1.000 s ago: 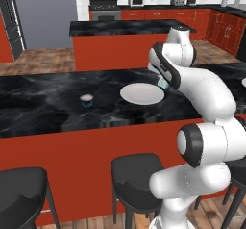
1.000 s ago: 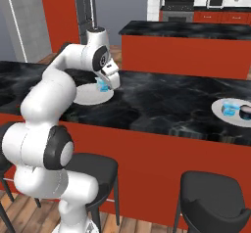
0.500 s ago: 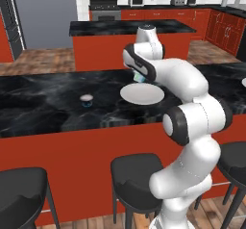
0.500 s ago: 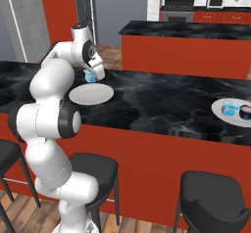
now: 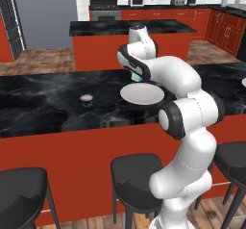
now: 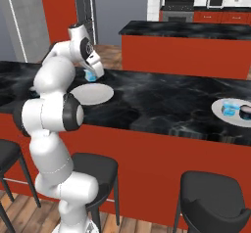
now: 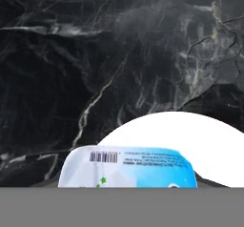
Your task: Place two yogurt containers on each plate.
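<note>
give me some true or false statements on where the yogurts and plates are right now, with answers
1. The tool holds a light blue yogurt tub above the near plate. True.
2. The near plate already has two tubs on it. False: nothing rests on it.
3. A small tub with a pale top stands alone on the black counter, apart from the near plate. True.
4. The far plate is bare. False: it carries a light blue tub and a darker one.
5. The plates sit on the back island. False: both lie on the black counter.
</note>
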Controlling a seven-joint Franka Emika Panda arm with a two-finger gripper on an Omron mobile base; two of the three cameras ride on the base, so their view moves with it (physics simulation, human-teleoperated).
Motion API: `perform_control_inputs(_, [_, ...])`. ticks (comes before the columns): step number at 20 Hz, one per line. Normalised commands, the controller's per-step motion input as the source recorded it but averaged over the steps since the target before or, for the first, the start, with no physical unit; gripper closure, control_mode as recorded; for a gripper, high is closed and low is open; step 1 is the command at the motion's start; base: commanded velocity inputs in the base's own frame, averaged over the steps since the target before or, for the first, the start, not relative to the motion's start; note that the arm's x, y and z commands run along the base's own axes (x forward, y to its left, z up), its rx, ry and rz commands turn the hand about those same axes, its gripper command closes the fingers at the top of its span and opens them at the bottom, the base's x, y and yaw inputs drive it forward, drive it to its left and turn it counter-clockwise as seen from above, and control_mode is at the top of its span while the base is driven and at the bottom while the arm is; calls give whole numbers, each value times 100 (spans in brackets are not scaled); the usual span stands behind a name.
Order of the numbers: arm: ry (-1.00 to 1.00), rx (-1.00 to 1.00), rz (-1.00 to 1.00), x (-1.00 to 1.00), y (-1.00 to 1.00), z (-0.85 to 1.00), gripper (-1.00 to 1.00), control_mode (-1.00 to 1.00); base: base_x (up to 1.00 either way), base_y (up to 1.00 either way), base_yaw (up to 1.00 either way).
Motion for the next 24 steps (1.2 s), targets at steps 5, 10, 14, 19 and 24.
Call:
perform_control_inputs(5, [5,0,0,-33,0,0,100,-100,0,0,0])
perform_control_inputs(10, [3,-1,0,-15,-15,-9,100,-100,0,0,0])
perform_control_inputs(14, [0,-2,0,2,-4,-35,100,-100,0,0,0])
perform_control_inputs(19, [0,0,0,-13,0,-24,100,-100,0,0,0])
perform_control_inputs(24, [-1,0,0,-13,0,-4,100,-100,0,0,0])
